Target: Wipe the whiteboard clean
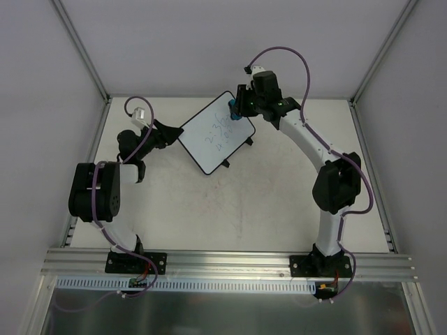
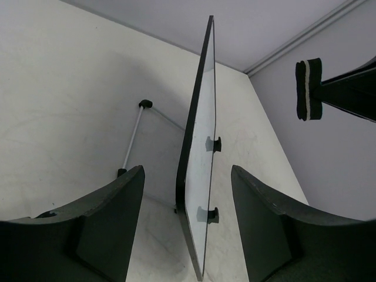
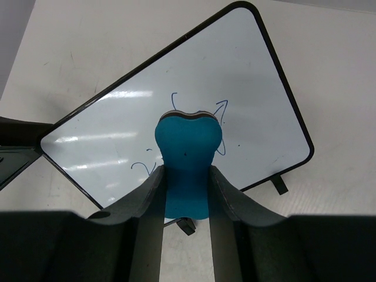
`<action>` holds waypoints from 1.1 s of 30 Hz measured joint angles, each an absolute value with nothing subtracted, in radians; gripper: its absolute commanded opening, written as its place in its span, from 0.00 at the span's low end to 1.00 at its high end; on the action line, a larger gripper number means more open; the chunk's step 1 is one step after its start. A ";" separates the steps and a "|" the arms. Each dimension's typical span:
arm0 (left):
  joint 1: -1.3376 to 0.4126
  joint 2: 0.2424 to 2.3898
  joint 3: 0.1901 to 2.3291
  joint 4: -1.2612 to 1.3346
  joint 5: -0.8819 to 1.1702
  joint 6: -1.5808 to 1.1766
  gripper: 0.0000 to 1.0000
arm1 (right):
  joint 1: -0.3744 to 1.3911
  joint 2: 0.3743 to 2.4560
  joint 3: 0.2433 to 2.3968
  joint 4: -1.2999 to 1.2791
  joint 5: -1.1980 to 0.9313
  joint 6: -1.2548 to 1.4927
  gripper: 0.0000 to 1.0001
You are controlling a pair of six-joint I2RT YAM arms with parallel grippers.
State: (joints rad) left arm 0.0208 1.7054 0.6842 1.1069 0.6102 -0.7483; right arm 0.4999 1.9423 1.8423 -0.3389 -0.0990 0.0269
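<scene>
L gripper [image 2: 187, 170]: jaws wide, straddling the left corner of the whiteboard [image 1: 215, 134] edge-on, pads apparently clear of both faces; holding nothing. R gripper [image 3: 187, 171]: closed on the blue eraser [image 3: 188, 138], poised over the board's writing area; contact w/ surface can't be confirmed. Table [image 1: 244, 209]: board sits on its far half, turned diagonally, between the two grippers. Assessment, board: thin, light, rigid panel w/ glossy face, prob. prone to skate or tip under wiping load. The black frame edge is the sensible grip pt, at the corner where the L jaws stand, clear of writing. Eraser: soft, visibly pinched to a waist by the fingers, so moderate press advised. Feet [image 3: 280, 185]: small, likely poor anchors. Blue marks [image 3: 221, 107]: present either side of the eraser.
</scene>
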 measured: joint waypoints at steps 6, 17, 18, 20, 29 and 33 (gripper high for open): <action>0.020 1.732 0.701 1.168 0.657 -0.768 0.56 | 0.500 1.986 1.876 -0.334 -0.118 0.046 0.00; 0.019 1.790 0.720 1.210 0.697 -0.796 0.43 | 0.504 2.058 1.897 -0.318 -0.120 0.076 0.00; 0.019 1.790 0.720 1.213 0.699 -0.797 0.42 | 0.505 2.060 1.897 -0.318 -0.120 0.077 0.00; 0.019 1.792 0.720 1.215 0.699 -0.797 0.38 | 0.507 2.061 1.897 -0.311 -0.119 0.078 0.00; 0.012 1.798 0.720 1.220 0.699 -0.796 0.36 | 0.529 2.092 1.931 -0.273 -0.112 0.078 0.00; 0.012 1.815 0.720 1.227 0.699 -0.797 0.28 | 0.536 2.110 1.941 -0.265 -0.111 0.079 0.00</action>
State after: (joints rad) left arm 0.0120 1.8149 0.7200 1.2270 0.6994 -0.7967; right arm 0.5362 2.1101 1.9411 -0.2649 -0.1112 0.0788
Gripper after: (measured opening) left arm 0.317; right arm 0.339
